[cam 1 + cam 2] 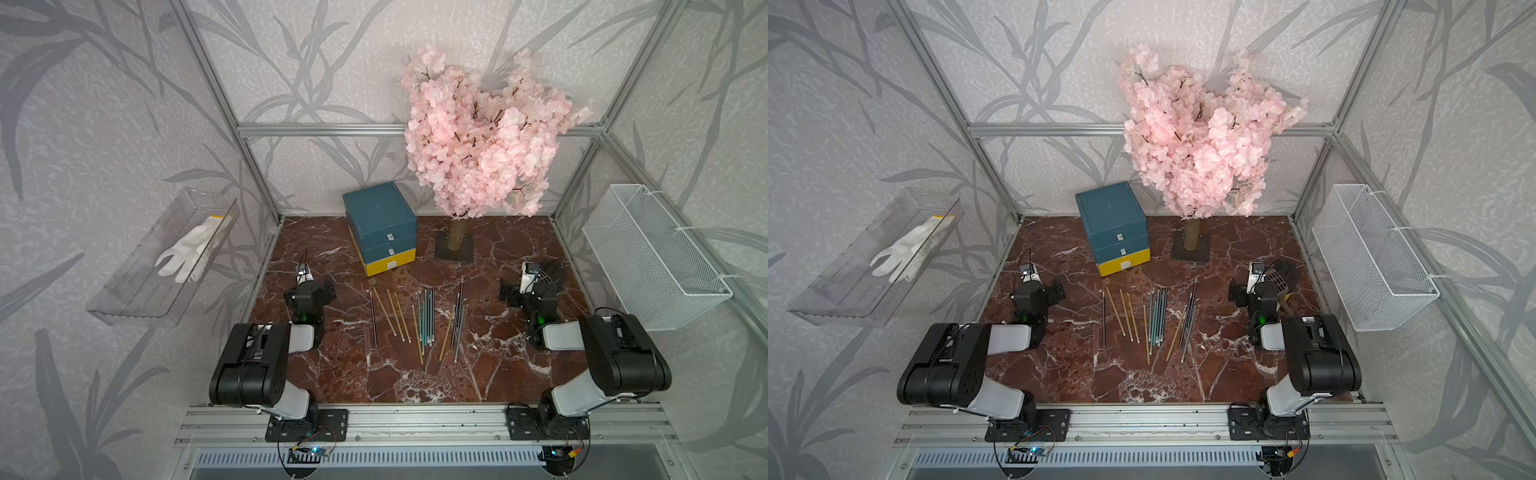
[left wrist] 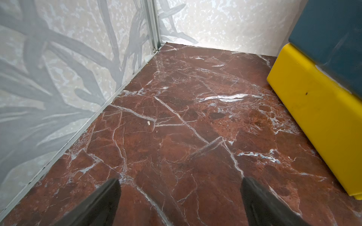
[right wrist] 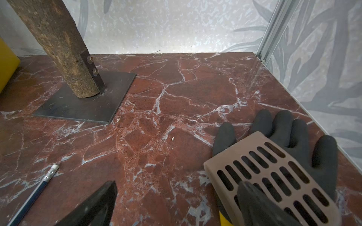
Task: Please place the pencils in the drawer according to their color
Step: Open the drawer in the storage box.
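Lying loose in the middle of the red marble table (image 1: 519, 374), in both top views: pencils (image 1: 425, 320) (image 1: 1158, 318), roughly side by side. Yellow ones mostly on the left, teal ones bunched in the middle, dark ones at the outer sides. Behind them, apart, toward the far edge of the table: chest of drawers (image 1: 380, 226), with two teal fronts above and a yellow drawer (image 2: 317, 109) at the bottom. Beside the chest, a pink blossom tree (image 1: 478, 137).

Left pincer (image 2: 181, 205) spread wide over bare marble, holding nothing, yellow drawer close by. Right pincer (image 3: 176, 205) spread wide too, holding nothing. Near one finger a dark pencil (image 3: 33, 193) with a pale end, by the other a black glove (image 3: 284, 125) carrying a brown slotted plate (image 3: 274, 172). Cannot tell whether that finger touches the plate.
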You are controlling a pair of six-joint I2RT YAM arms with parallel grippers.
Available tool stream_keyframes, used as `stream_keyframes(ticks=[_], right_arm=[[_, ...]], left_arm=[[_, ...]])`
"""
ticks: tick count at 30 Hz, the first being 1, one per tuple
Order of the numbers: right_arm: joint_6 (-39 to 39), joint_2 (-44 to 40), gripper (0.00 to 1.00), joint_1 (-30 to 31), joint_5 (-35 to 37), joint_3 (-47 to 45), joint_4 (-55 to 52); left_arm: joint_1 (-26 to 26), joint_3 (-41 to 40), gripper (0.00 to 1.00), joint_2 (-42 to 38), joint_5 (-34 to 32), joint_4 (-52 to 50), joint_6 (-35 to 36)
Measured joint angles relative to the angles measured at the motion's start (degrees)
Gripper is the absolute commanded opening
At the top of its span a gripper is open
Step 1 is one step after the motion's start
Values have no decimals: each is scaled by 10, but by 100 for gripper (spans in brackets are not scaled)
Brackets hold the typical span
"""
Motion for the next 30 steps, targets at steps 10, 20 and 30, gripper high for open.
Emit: stream_keyframes(ticks=[10, 20, 30], right_arm=[[-1, 0, 99, 0, 0, 0, 0], [1, 0, 99, -6, 0, 4, 0], [8, -73, 99, -5, 33, -31, 0]], left_arm=[[0, 4, 100, 0, -1, 0, 3], [0, 5, 100, 0, -1, 1, 3], [0, 16, 100, -2, -7, -17, 3]])
